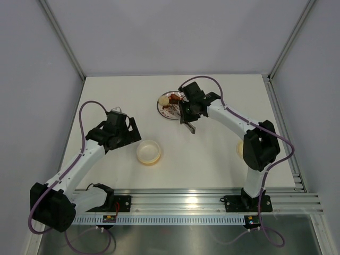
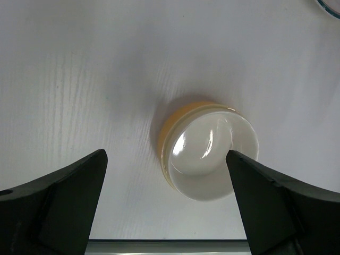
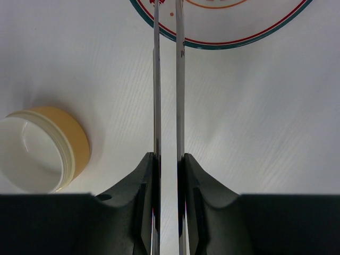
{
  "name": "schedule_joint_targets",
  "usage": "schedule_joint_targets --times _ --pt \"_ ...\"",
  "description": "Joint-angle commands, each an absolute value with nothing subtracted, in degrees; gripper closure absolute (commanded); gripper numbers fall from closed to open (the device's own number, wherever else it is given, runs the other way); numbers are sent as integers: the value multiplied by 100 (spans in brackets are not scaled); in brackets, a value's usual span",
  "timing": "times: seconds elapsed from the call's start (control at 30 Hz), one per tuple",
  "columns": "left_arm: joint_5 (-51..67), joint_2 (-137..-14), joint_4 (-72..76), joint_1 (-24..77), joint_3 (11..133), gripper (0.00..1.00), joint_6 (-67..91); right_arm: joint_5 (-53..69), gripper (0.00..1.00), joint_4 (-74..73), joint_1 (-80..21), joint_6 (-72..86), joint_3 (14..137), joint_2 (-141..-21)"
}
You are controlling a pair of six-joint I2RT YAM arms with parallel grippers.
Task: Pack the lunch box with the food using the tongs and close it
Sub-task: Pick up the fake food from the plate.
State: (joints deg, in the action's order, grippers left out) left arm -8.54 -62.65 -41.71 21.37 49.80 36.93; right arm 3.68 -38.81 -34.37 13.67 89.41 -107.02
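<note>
The right fingers [image 3: 204, 207] clamp the tongs [image 3: 157, 106], whose arms are pressed nearly parallel with the tips over the plate [image 3: 239, 29] rim. The food [image 1: 166, 100] lies on the plate. The left fingers [image 2: 64, 207] are spread wide and hold nothing. The lunch box [image 2: 210, 151] stands uncovered on the surface [image 2: 79, 79], just ahead of them.

Open empty lunch box [image 1: 149, 152], tongs [image 3: 180, 95] nearly closed, food [image 1: 171, 101] clustered
</note>
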Motion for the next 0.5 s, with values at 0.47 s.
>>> schedule_joint_targets --times 0.47 --pt "-651 -5160 -4316 2118 3543 16 5449 -113 98 -3797 -3410 1433 8517 -9510"
